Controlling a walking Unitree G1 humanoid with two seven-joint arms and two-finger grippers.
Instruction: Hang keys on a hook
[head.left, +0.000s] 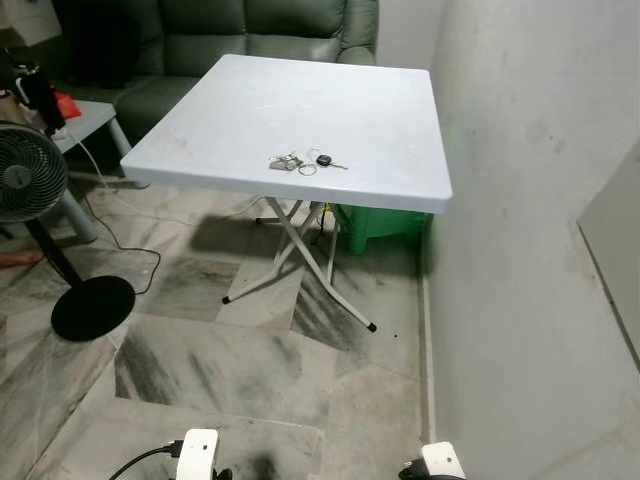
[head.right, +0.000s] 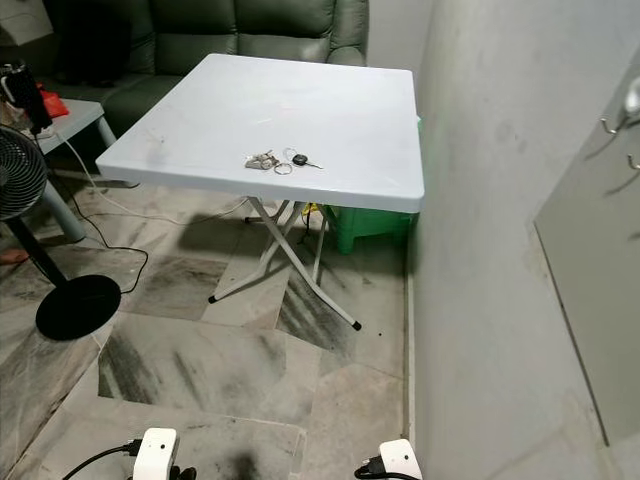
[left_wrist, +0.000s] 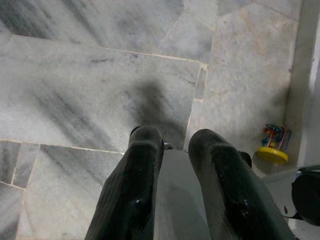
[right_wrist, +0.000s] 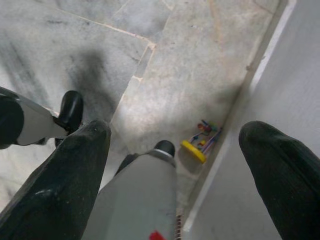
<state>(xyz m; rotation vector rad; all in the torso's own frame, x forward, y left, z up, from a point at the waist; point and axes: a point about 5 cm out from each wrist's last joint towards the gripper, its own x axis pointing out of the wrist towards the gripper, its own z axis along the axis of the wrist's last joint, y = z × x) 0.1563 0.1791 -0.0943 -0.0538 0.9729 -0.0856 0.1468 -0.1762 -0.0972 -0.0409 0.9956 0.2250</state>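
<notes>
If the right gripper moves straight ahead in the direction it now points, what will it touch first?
Probably the marble floor. The open right gripper points down at it, beside the white wall. The robot's own leg lies between its fingers, and a small colourful toy is near that line; depth is unclear.

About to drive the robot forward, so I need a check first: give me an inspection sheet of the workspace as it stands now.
Surface: square white plastic folding table, standing against the wall.
Job's things: bunch of metal keys with a black fob, lying near the table's front edge; hooks on the grey panel at the right.
Clutter: small colourful bead toy on a yellow base, on the floor by the wall.
Grippers: left gripper narrowly open, pointing at the floor; right gripper wide open, pointing at the floor.
Cables: white cable trailing across the marble floor.
Surroundings: black pedestal fan, green leather sofa, green plastic bin under the table.
</notes>
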